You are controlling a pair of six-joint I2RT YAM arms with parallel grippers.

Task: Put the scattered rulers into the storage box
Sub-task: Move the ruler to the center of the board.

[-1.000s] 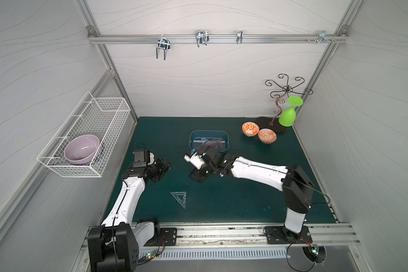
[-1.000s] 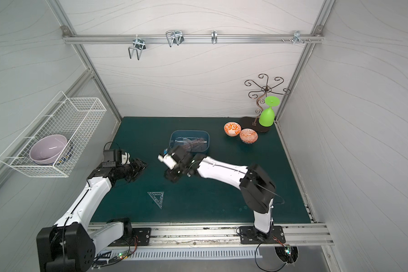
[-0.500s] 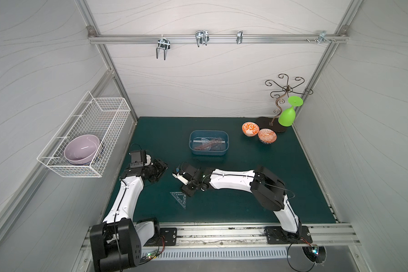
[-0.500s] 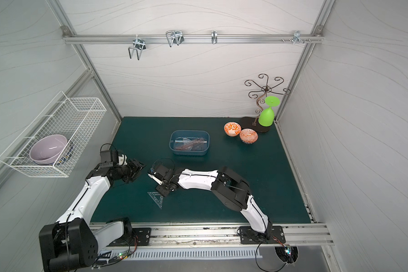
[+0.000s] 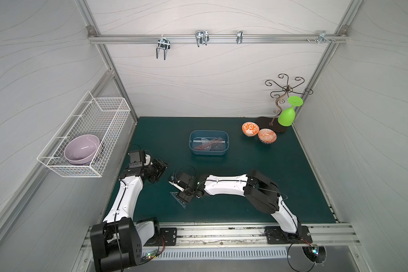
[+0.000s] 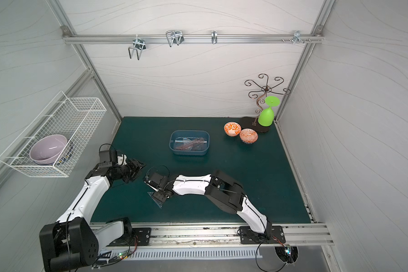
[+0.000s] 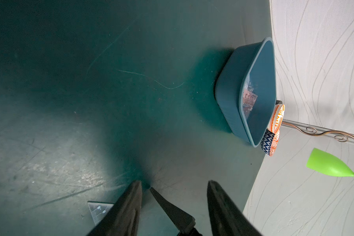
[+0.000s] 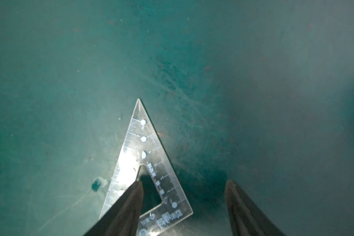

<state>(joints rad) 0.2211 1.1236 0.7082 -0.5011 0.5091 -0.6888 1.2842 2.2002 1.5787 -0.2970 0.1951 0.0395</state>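
A clear triangle ruler (image 8: 149, 163) lies flat on the green mat near the front, and its corner shows in both top views (image 5: 174, 195) (image 6: 158, 203). My right gripper (image 8: 184, 183) (image 5: 183, 196) hangs low over it, open. One of its fingers (image 8: 131, 200) overlaps the triangle's edge and the other stands over bare mat. The storage box (image 5: 209, 152) (image 6: 189, 152) (image 7: 231, 85), dusty blue, sits mid-mat with several rulers (image 5: 207, 144) inside. My left gripper (image 7: 174, 183) (image 5: 159, 167) hovers open at the left, holding nothing. A dark pointed shape shows between its fingers; I cannot tell what it is.
Two orange patterned bowls (image 5: 250, 128) (image 5: 267, 136) sit at the back right. Beside them is a wire stand with a green goblet (image 5: 287, 115). A white wire basket (image 5: 85, 134) on the left wall holds a lilac bowl.
My right arm swung from the storage box forward and left to the triangle, and its jaws widened. The left arm drew back slightly toward the left.
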